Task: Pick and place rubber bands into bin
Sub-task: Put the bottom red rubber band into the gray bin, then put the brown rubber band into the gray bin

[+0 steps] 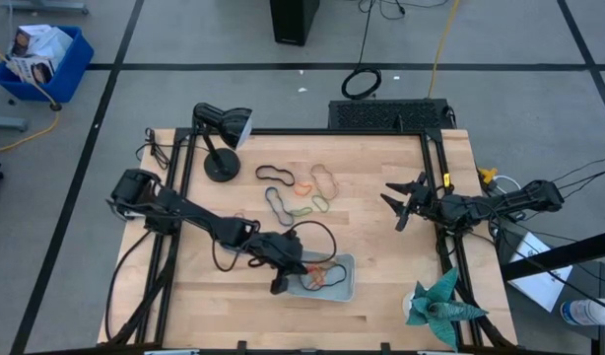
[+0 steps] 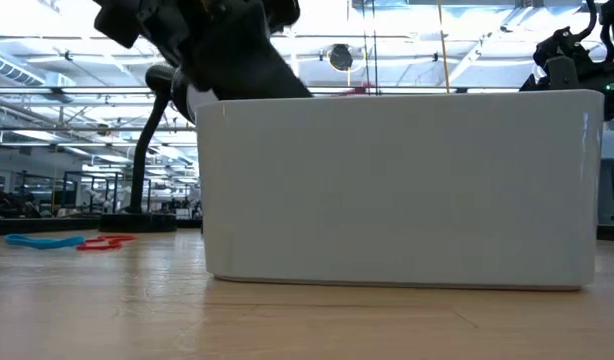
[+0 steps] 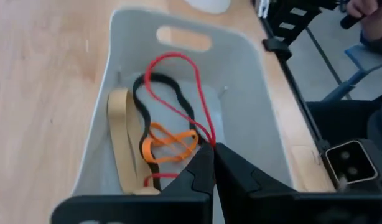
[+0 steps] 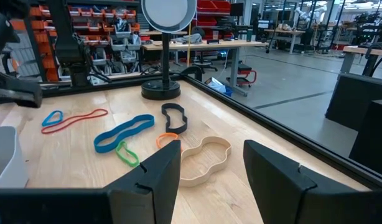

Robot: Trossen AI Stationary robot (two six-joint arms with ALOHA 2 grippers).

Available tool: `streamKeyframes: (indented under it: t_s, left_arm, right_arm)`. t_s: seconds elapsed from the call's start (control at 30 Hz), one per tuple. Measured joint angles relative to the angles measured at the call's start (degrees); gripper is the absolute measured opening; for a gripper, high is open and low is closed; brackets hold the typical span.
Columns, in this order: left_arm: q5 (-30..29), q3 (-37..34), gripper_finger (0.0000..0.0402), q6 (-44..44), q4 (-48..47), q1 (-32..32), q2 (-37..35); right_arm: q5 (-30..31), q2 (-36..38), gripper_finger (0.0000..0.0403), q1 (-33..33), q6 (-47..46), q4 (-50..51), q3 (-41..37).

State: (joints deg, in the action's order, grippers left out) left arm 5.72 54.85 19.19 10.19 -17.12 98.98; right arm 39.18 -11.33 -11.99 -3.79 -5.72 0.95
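1. Rubber bands lie in two groups. Several sit inside the bin (image 3: 253,124): a red band (image 3: 178,81), a black band (image 3: 160,106), an orange band (image 3: 169,142) and a tan band (image 3: 121,143), overlapping on the bin floor.
2. The remaining bands lie loose on the table (image 1: 381,197), near the desk lamp (image 1: 222,138). The right wrist view shows a wide blue band (image 4: 124,132), a black loop (image 4: 173,117), a wide tan loop (image 4: 206,158), a small green band (image 4: 125,152), a small orange band (image 4: 167,140), a thin red band (image 4: 79,119) and a small blue band (image 4: 52,117).
3. The bin stands at the near edge of the table, between the two arms.
4. The left gripper (image 3: 214,149) is over the bin, fingers pressed together, pinching the red band, which runs from the fingertips down into the bin.
5. The right gripper (image 1: 399,204) waits above the right side of the table, well apart from the bin, fingers partly open and holding nothing.
6. A teal potted plant stands at the table's near right corner.
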Motion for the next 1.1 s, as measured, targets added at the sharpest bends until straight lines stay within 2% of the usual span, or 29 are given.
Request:
streamKeyframes:
  t_s: [0.13, 0.33, 0.5, 0.57, 0.63, 0.7, 0.93, 1.1]
  left_arm:
    - [-0.02, 0.00, 0.0036, -2.23, 0.30, -0.02, -2.37]
    - [1.09, 0.00, 0.0102, -2.46, -0.10, 0.45, -3.50]
    - [8.60, 0.00, 0.0153, -3.06, -1.42, 2.13, -4.10]
    - [12.99, 0.00, 0.0166, -4.72, -5.88, 3.47, -6.00]
    - [14.19, 0.02, 0.0175, -7.00, -10.71, 4.50, -8.71]
    - [11.86, -0.02, 0.0181, -9.02, -15.96, 5.00, -11.80]
    - [-3.05, -0.22, 0.0184, -11.63, -31.63, 4.52, -20.83]
    - [-5.86, -4.91, 0.0184, -13.80, -30.10, 3.79, -24.68]
  right_arm:
    - [0.02, 0.00, 0.0169, 0.01, -0.02, -0.02, -0.02]
    - [0.00, 0.00, 0.0169, 0.02, -1.16, -0.02, 0.00]
    - [0.01, 0.00, 0.0169, 0.00, -1.91, -0.17, 0.00]
    - [-0.01, 0.02, 0.0169, 0.01, -2.59, -0.70, -0.01]
    - [-0.15, 0.00, 0.0169, 0.00, -2.52, -2.04, -0.02]
    - [-0.09, -0.01, 0.0169, 0.01, -2.39, -4.42, -0.02]
    - [-0.15, 0.01, 0.0169, 0.00, 1.60, -13.36, -0.02]
    - [0.11, -0.07, 0.0169, 0.02, 7.21, -19.37, 1.12]
